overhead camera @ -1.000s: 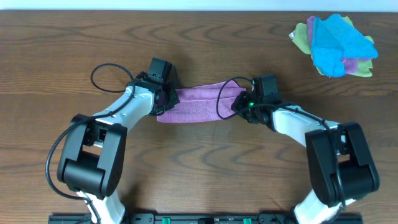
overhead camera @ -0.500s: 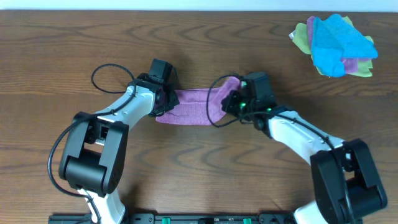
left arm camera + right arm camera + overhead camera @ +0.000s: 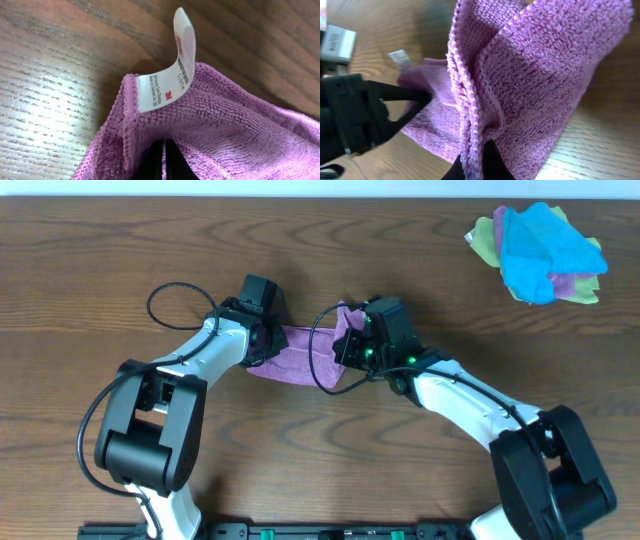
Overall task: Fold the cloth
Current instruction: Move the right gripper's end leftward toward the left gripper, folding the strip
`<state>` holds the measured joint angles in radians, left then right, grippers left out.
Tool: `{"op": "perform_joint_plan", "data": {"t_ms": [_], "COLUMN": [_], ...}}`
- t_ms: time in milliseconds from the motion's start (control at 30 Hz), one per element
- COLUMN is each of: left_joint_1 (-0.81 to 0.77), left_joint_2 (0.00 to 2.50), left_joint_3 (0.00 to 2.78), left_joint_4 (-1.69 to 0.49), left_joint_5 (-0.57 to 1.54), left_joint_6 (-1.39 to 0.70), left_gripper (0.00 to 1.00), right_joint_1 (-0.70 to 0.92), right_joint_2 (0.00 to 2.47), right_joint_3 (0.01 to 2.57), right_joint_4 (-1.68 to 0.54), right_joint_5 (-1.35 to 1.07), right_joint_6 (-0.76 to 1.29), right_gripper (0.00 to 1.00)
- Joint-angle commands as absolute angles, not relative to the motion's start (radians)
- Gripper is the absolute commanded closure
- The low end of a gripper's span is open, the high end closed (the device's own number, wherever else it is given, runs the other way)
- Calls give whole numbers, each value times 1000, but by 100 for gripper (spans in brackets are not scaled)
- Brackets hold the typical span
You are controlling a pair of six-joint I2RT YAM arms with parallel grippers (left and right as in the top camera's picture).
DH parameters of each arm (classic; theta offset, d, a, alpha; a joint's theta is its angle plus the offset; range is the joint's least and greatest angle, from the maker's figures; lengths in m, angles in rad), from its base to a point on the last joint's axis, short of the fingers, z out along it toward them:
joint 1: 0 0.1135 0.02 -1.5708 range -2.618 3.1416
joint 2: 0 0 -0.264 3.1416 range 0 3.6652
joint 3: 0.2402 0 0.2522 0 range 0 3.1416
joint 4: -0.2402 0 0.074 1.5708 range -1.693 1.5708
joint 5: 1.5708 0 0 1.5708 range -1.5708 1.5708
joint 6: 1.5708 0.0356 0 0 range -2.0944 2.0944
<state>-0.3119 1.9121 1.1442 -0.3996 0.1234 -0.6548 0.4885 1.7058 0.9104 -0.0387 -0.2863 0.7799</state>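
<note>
The right gripper (image 3: 352, 348) has travelled leftward over the last second, lifting the right end of the purple cloth (image 3: 296, 358) and carrying it toward the left gripper (image 3: 262, 338), which has stayed where it was. The cloth lay stretched flat between the two a second ago. Now it is bunched short, its right part standing up and curling over the left part, so the fold looks about half made, with the raised end not yet laid down. Both sets of fingers are clenched on the cloth: the right pair pinches a doubled, stitched edge, and the left pair nips the hem just beside a white label (image 3: 172, 80). The cloth sits near the middle of the brown wood-grain table (image 3: 100, 270), its left part resting on the wood. A heap of other cloths (image 3: 540, 245), blue on top, lies well apart at the far right corner. Of the room, only a pale strip beyond the far edge shows.
</note>
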Motion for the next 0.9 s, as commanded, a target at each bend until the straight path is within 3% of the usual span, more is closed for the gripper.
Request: {"op": "perform_joint_plan", "data": {"t_ms": [0, 867], "left_joint_1": [-316, -309], "left_joint_2": [1926, 1881], "left_joint_3": [1146, 1192], "left_joint_4": [-389, -417], "left_joint_5": [121, 166], "left_joint_6": [-662, -651], "left_gripper": [94, 94], "right_joint_1": [512, 557], "right_joint_2": [1694, 1694], "right_joint_3": [938, 968], "right_joint_4": [-29, -15], "right_joint_5": [-276, -250], "right_joint_6": [769, 769], "right_gripper": [99, 99]}}
